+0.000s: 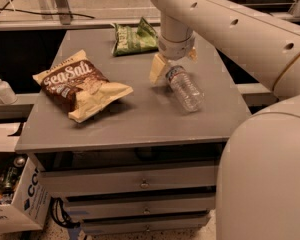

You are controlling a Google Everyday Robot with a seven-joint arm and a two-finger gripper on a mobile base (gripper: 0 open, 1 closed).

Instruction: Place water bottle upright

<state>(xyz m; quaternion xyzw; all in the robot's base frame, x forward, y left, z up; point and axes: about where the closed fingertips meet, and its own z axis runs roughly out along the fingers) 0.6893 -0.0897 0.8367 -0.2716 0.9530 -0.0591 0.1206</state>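
The water bottle (186,89) is clear and ribbed, with a label band near its neck. It lies on its side on the grey table (140,114), right of the middle, neck pointing to the back left. My gripper (174,63) hangs straight down from the white arm over the bottle's neck end. It is open, with one tan finger (157,68) to the left of the neck and the other behind it to the right. The cap is hidden between them.
A brown sea salt chip bag (80,86) lies at the left of the table. A green chip bag (134,38) lies at the back. A white pump dispenser (2,88) stands on a ledge at far left. A cardboard box (15,204) sits on the floor. My white body (265,179) fills the lower right.
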